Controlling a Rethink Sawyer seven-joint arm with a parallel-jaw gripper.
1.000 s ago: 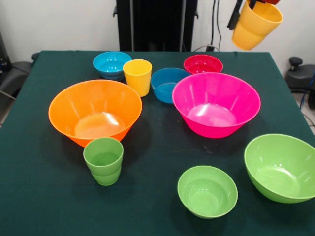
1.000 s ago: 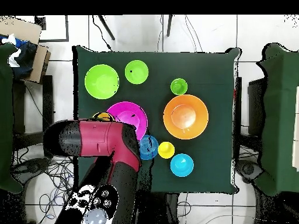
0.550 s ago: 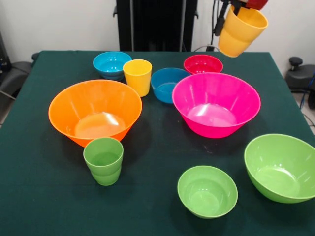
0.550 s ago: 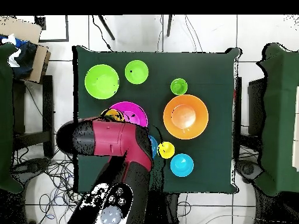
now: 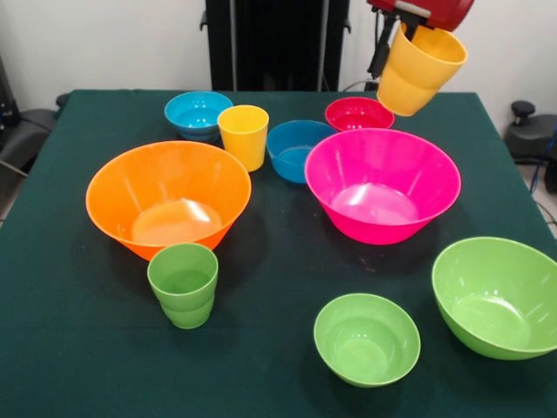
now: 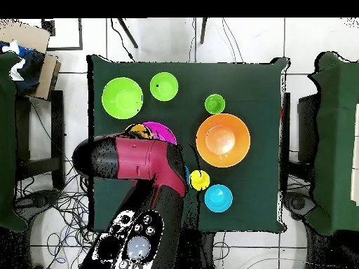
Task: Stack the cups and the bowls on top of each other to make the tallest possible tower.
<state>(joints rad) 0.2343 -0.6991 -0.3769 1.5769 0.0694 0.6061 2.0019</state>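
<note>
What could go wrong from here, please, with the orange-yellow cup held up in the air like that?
The gripper holds the orange-yellow cup tilted and by its rim, so it might slip and drop toward the red-pink bowl or large pink bowl. Released tilted, it could land on its side.

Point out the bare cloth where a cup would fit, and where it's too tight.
Open cloth: the front-left corner beside the green cup, and the middle strip between the orange bowl and the small green bowl. Crowded: the far row, where the yellow cup, dark blue bowl and pink bowl nearly touch.
</note>
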